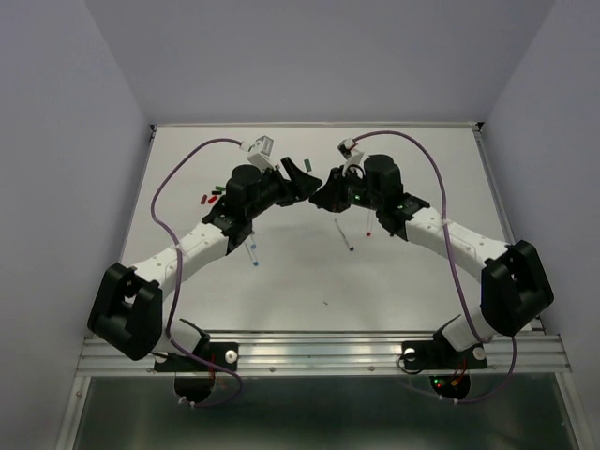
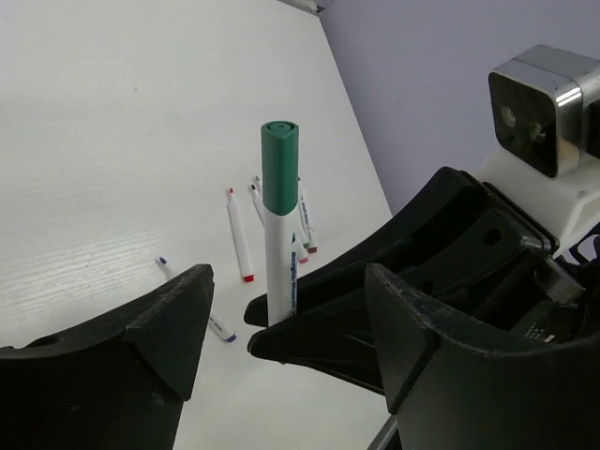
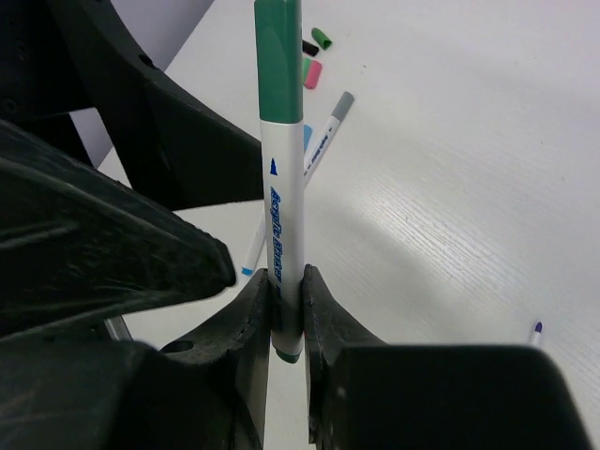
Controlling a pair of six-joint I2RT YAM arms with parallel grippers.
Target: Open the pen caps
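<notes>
My right gripper (image 3: pixel 286 314) is shut on the lower barrel of a white pen (image 3: pixel 284 206) and holds it upright above the table. Its green cap (image 3: pixel 278 56) is on the pen's top end. In the left wrist view the same pen (image 2: pixel 277 253) and green cap (image 2: pixel 278 169) stand between my left gripper's open fingers (image 2: pixel 150 347). My left gripper (image 2: pixel 286 281) is open and empty, its jaws wide either side of the right gripper, touching nothing. From above the two grippers meet at mid-table, left (image 1: pixel 302 176) and right (image 1: pixel 325 194).
Loose caps lie on the table: green (image 3: pixel 322 37), pink (image 3: pixel 312 72), and red (image 1: pixel 205 198) and green (image 1: pixel 307 161) from above. Uncapped pens lie around: red-tipped (image 2: pixel 240 239), blue-tipped (image 2: pixel 222 330), purple-tipped (image 3: pixel 536 330), grey-tipped (image 3: pixel 325 136). Walls close in on both sides.
</notes>
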